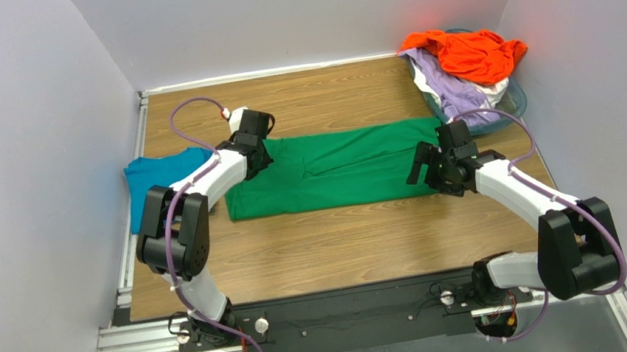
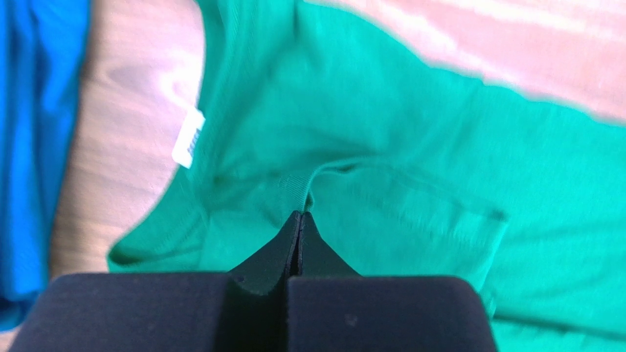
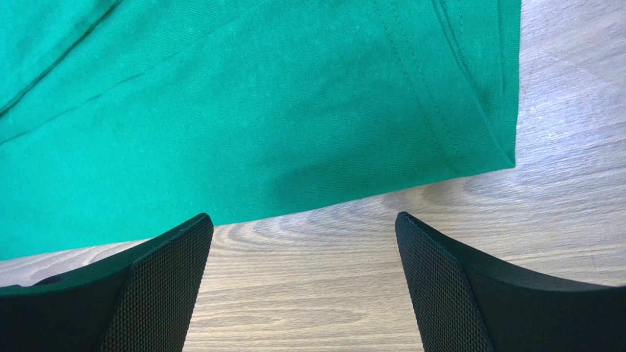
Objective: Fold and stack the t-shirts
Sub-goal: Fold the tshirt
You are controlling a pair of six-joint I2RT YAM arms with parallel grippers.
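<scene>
The bright green t-shirt [image 1: 335, 168] lies folded into a long band across the middle of the table [image 1: 336, 246]. My left gripper [image 1: 252, 144] is at its left, collar end. In the left wrist view this gripper [image 2: 301, 215] is shut on a raised pinch of green cloth [image 2: 411, 147], near the white neck label [image 2: 189, 138]. My right gripper [image 1: 425, 169] hangs open at the shirt's right, near corner. Its tips [image 3: 301, 217] stand over bare wood just short of the green hem [image 3: 257, 110]. A teal-blue t-shirt [image 1: 153, 185] lies flat at the left.
A clear bluish basket [image 1: 514, 99] at the back right holds an orange t-shirt [image 1: 466, 53], a lavender one [image 1: 451, 90] and a white one [image 1: 491, 90]. White walls close in the table on the left, back and right. The teal cloth [image 2: 29, 147] lies just left of my left gripper.
</scene>
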